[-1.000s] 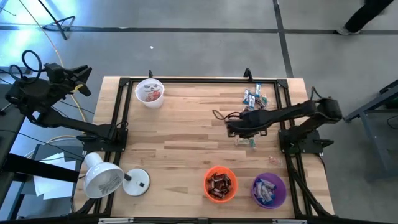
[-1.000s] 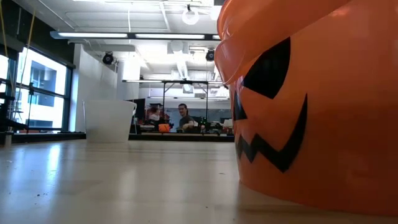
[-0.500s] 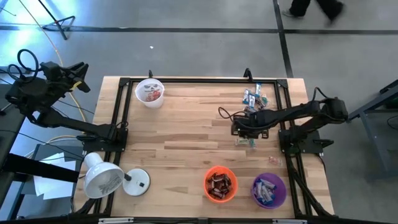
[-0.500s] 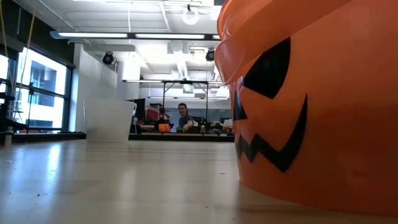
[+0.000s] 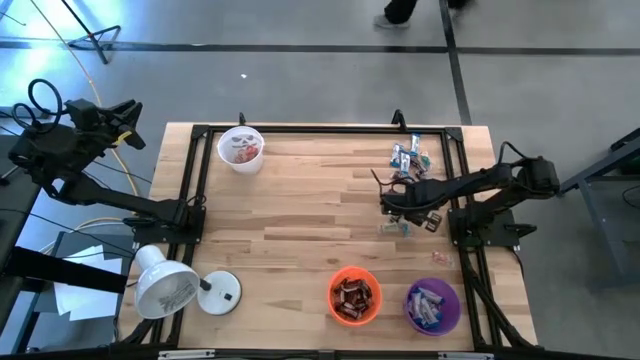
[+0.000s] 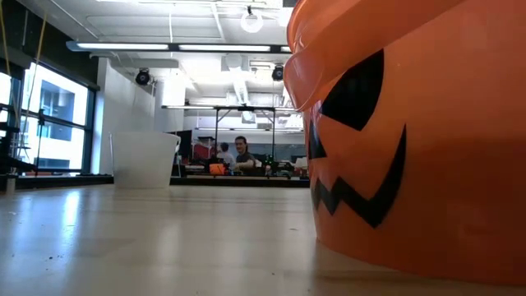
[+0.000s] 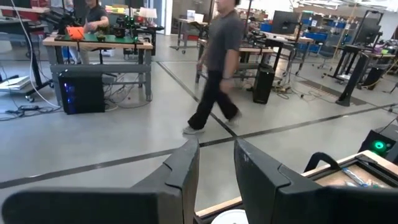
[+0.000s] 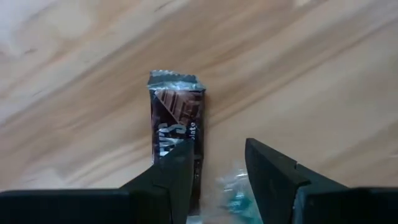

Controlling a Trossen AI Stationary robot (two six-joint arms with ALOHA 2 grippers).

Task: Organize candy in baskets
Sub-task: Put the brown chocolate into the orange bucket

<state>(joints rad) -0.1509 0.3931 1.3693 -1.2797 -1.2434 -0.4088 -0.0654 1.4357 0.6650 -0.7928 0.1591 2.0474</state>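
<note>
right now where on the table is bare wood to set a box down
The widest free patch is the middle of the table, bordered by the white bucket, the lamp and the orange bucket. It is crowded on the right: loose candy near the far edge, the right gripper over more candy, and the purple bucket at the near corner.

Broad bare table (image 5: 300,210) centre lies free; lamp (image 5: 165,287) seemingly blocks one near corner.

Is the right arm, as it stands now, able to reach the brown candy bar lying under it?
Probably yes: the right tool hangs open right over the brown candy bar, with nothing between.
</note>
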